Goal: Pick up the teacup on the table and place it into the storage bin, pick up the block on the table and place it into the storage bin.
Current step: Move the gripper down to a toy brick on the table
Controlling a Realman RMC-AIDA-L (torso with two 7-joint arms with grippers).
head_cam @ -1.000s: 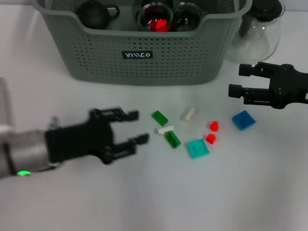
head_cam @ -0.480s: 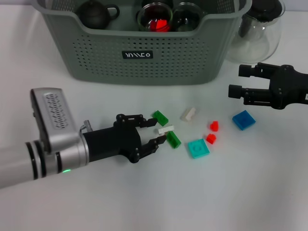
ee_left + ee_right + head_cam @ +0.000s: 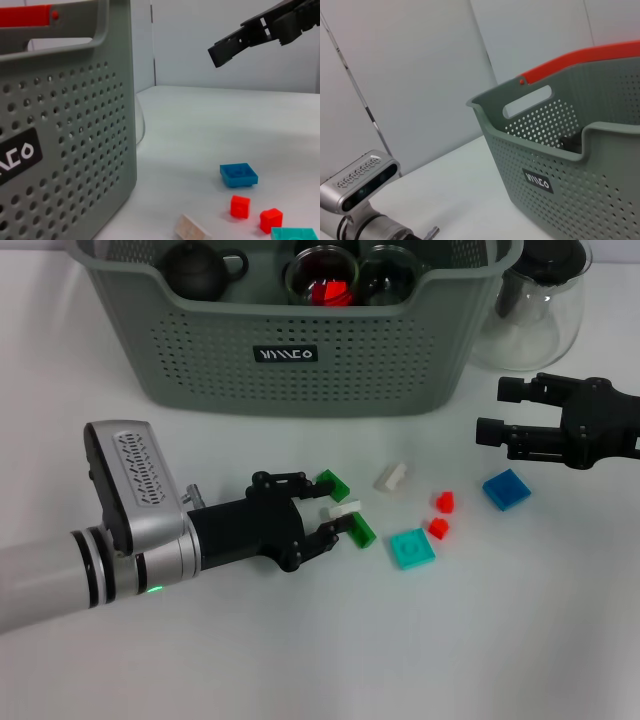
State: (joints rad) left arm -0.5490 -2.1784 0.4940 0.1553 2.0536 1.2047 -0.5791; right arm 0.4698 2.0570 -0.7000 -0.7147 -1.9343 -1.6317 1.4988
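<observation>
Since earlier frame left gripper (image 3: 335, 515) advanced to block cluster, jaws part-spread around white block (image 3: 344, 509) lying on desk (image 3: 320, 660) between green blocks (image 3: 333, 484). Block small, light, rigid, probably slippery plastic; grip long flat sides. Right gripper (image 3: 490, 410) hovers released near storage bin (image 3: 180, 350)

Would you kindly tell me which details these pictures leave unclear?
- Head view: left end effector fingers crowd the white block; contact is unclear.
- Head view: storage bin rear and glass pitcher top are cut off by the frame.
- Left wrist view: teal block is cut by the edge.
</observation>
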